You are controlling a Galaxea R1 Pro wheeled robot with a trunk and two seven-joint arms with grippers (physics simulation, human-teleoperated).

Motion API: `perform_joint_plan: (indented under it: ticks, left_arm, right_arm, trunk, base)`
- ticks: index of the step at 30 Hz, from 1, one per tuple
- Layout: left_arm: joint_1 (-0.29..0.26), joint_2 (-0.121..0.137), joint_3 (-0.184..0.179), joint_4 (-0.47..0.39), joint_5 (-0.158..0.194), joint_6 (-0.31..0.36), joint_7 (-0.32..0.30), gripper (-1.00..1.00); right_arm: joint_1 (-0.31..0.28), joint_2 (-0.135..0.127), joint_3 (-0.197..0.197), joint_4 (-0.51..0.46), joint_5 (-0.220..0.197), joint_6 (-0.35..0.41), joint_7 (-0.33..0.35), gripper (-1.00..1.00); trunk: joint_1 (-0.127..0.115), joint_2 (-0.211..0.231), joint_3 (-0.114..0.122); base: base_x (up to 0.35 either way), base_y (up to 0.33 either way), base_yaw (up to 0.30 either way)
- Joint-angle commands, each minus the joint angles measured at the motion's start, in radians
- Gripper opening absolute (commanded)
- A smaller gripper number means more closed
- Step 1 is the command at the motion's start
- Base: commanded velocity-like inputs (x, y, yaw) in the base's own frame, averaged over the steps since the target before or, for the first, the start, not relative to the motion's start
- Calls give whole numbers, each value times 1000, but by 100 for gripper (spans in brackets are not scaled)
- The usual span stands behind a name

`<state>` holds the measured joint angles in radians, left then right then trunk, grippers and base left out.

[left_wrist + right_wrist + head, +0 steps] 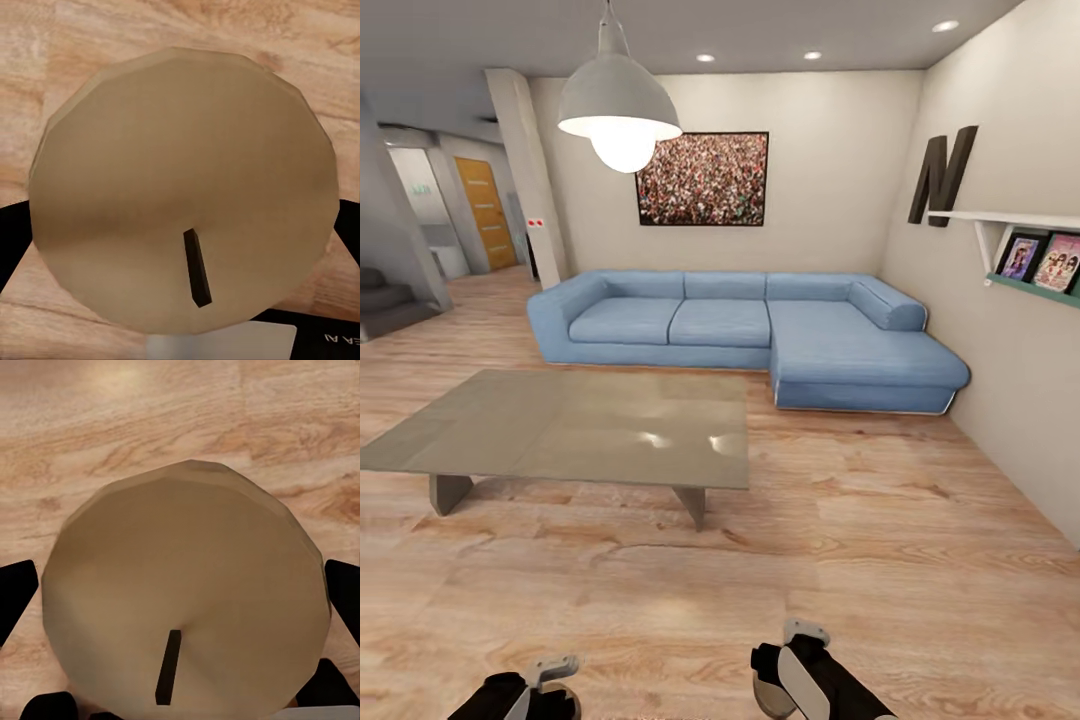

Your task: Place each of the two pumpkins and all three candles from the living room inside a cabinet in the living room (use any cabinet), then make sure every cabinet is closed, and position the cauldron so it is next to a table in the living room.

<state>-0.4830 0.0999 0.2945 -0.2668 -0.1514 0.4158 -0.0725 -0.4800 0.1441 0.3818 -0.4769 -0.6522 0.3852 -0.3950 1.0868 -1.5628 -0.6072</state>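
Head view: each gripper, left [545, 672] and right [795, 650], clamps a candle [184, 191]; no cabinet visible, coffee table [575, 425] ahead-left.

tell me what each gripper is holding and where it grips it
Each holds a candle by its sides: left candle between the left gripper fingers, right candle between the right gripper fingers.

Beige candle [180, 187] in each wrist view [184, 592] (dark wicks); glass-topped table [560, 430].
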Motion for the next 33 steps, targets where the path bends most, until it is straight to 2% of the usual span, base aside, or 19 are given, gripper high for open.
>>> perform_joint_plan:
  ticks: [1, 8, 18, 26, 28, 33]
  left_arm:
    - [0, 1, 0, 0, 0, 0, 0, -100]
    - [0, 1, 1, 18, 0, -57, 0, -100]
    - [0, 4, 2, 23, 3, -64, 0, -100]
    - [0, 6, 2, 24, 4, -72, 2, -100]
    - [0, 6, 2, 24, 4, -74, 14, -100]
    - [0, 4, 3, 24, 5, -79, 106, -100]
  right_arm:
    - [0, 0, 0, 0, 0, -1, 0, -100]
    - [0, -1, 0, 0, 0, -2, 2, -100]
    - [0, -3, 0, -2, 2, -2, 2, -100]
    - [0, -2, 1, -2, 2, -3, 1, -100]
    - [0, -2, 1, -2, 2, -3, 1, -100]
    - [0, -1, 2, -2, 3, -3, 1, -100]
  trunk:
    - [0, 0, -1]
    - [0, 0, -8]
    - [0, 0, -10]
    - [0, 0, -11]
    - [0, 0, -11]
    - [0, 0, -11]
  base:
    - [0, 0, 245]
    - [0, 0, 231]
    - [0, 0, 69]
    - [0, 0, 248]
    - [0, 0, 287]
    - [0, 0, 289]
